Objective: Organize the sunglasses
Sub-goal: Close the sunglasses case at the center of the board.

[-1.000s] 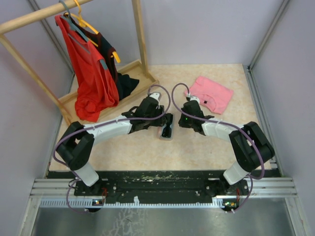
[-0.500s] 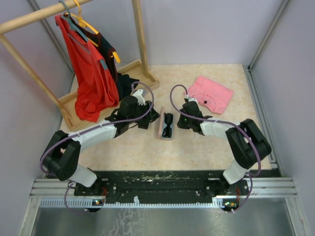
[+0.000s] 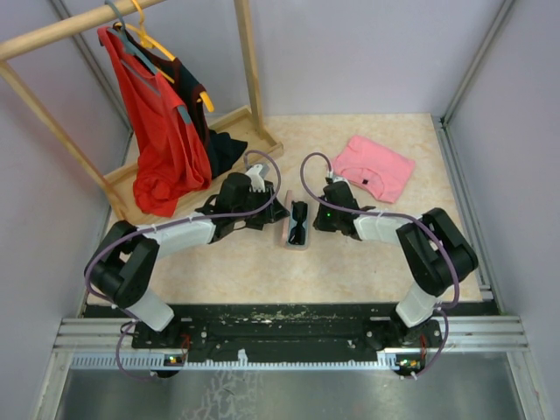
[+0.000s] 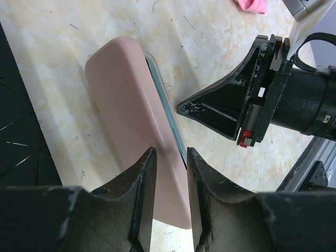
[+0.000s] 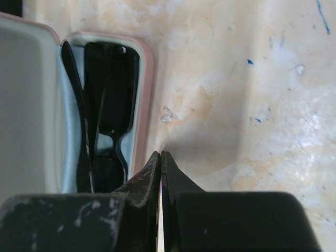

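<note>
Right pincer (image 5: 160, 155) closed tight, empty, tips just beside the rim of the open pink case (image 5: 148, 73) mid bench (image 5: 236, 105). Black sunglasses (image 5: 107, 94) lie folded inside it. Left pincer (image 4: 171, 153) slightly apart above the lid.

Your left claw (image 3: 278, 210) crowds the pink case (image 3: 288, 231) on its lid side, your right claw (image 3: 315, 219) sits just beside the other rim; bare desk (image 3: 262, 262) lies open at its near end, the clothes rack (image 3: 248, 52) blocks far left
</note>
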You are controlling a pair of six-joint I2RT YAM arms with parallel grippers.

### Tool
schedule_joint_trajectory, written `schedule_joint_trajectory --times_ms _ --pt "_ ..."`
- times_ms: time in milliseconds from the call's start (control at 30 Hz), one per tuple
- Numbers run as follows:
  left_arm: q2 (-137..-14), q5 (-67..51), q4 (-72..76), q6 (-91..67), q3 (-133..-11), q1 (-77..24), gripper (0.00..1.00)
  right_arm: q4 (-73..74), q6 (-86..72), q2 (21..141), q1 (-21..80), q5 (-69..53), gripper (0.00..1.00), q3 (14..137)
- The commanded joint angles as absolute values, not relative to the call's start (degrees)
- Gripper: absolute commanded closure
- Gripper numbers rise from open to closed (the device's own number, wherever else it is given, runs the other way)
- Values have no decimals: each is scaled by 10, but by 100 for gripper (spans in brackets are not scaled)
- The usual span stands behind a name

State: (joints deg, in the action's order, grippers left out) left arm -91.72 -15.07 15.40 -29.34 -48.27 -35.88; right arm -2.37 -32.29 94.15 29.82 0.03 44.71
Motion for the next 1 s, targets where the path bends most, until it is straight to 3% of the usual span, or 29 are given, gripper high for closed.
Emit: schedule_joint_trajectory --times_ms 0,233,467,967 --pt "-917 -150 162 -290 -486 -357 66 -50 -318 961 297 -11 100 469" --pt "-941 -167 162 -294 -490 -358 68 -53 -320 963 297 -22 100 473" --pt "-955 -182 170 -299 -491 -359 77 -75 -323 970 297 -53 100 474" --pt "-998 -172 166 -297 -510 -399 77 -92 -335 957 297 -28 100 453"
